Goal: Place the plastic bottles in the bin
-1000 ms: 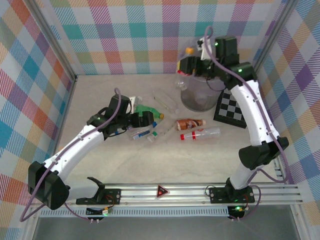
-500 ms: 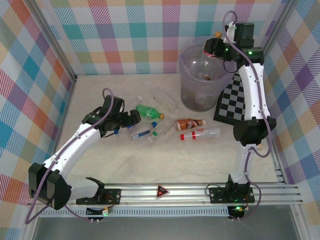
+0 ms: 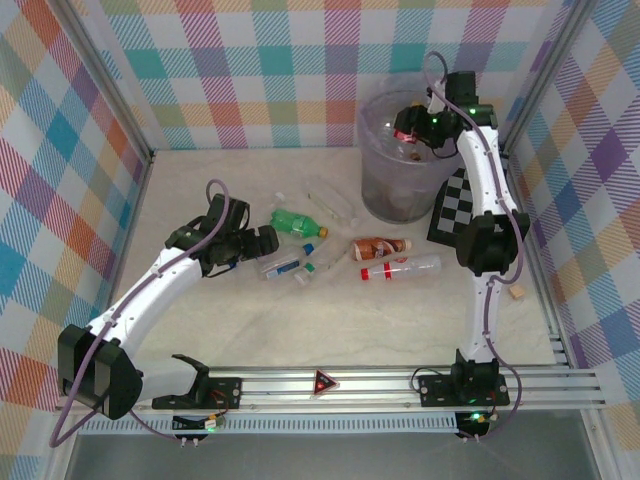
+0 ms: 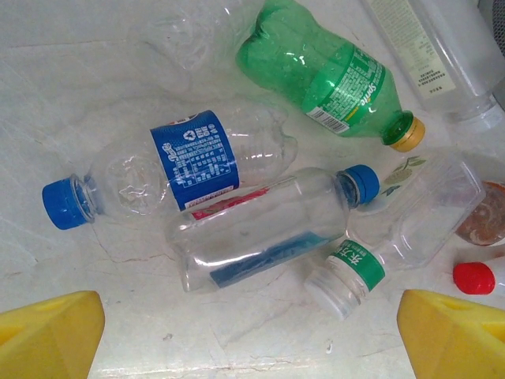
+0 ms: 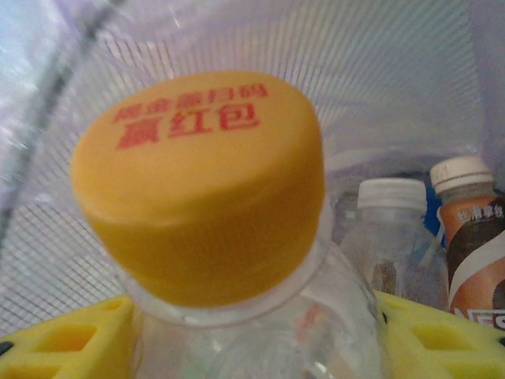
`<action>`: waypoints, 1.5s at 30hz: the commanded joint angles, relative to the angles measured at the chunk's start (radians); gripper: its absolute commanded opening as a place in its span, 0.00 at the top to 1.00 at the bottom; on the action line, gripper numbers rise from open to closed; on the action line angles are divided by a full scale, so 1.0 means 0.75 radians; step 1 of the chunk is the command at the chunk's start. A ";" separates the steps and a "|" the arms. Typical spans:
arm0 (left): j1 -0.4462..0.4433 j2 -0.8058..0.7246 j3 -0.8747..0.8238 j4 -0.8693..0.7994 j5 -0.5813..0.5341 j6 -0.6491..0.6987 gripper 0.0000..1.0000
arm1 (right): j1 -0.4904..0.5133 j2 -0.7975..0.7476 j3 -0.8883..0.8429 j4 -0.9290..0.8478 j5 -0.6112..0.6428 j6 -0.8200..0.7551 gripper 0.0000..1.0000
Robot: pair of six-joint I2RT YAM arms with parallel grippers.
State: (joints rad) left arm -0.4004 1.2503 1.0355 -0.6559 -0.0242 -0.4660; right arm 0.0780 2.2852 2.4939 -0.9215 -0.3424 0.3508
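The job is running partway. Toward the left edge of the tabletop, the left gripper (image 3: pixel 262 240) is hanging with its yellow fingers (image 4: pixel 49 332) spread wide, holding nothing. Just beyond its fingertips, a blue-labelled bottle (image 4: pixel 177 162) is lying against a clear blue-capped bottle (image 4: pixel 264 233). A green bottle (image 4: pixel 331 71) is lying just past them, and a small green-labelled bottle (image 4: pixel 394 217) is resting beside the blue cap.

Further right, around the middle of the tabletop, a brown-labelled bottle (image 3: pixel 380 246) and a red-capped bottle (image 3: pixel 402 267) are lying side by side, well apart from either gripper. At least six bottles are waiting on the tabletop, so I judge that a good share of the work is ahead.

Near the far right corner, the bin (image 3: pixel 378 185) is standing and holding at least two white-capped bottles (image 5: pixel 387 237). The right gripper (image 3: pixel 415 125) is hovering over its mouth and letting go of an orange-capped bottle (image 5: pixel 201 181).
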 commanded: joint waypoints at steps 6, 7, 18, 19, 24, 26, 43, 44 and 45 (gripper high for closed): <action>0.010 0.045 -0.008 -0.027 0.018 0.074 0.03 | 0.010 -0.041 -0.134 0.002 -0.043 -0.027 0.25; 0.012 0.052 -0.004 -0.028 0.018 0.077 0.02 | 0.011 -0.043 -0.121 -0.008 -0.040 -0.031 0.22; 0.010 0.084 0.014 -0.052 0.010 0.104 0.00 | -0.016 -0.072 0.147 -0.172 -0.017 -0.069 0.00; 0.010 0.085 0.014 -0.056 0.004 0.098 0.00 | -0.022 -0.096 0.146 -0.174 -0.018 -0.070 0.01; 0.032 0.112 0.030 -0.099 -0.065 -0.078 0.00 | -0.052 -0.227 0.119 -0.181 -0.012 -0.076 0.01; 0.047 0.117 0.015 -0.077 -0.068 -0.154 0.00 | -0.055 -0.287 0.089 -0.181 -0.015 -0.081 0.00; 0.184 0.596 0.436 0.059 -0.014 0.459 0.05 | -0.057 -0.881 -0.611 -0.136 -0.162 -0.134 0.00; 0.195 0.629 0.455 0.059 0.004 0.486 0.06 | -0.056 -0.903 -0.629 -0.141 -0.163 -0.139 0.01; 0.209 0.659 0.476 0.061 0.026 0.512 0.08 | -0.058 -0.927 -0.647 -0.147 -0.155 -0.143 0.01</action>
State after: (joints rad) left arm -0.2703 1.7054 1.3483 -0.6209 -0.0555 -0.2008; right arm 0.0338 1.6585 2.0312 -1.0344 -0.4263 0.2703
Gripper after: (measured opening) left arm 0.934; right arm 0.994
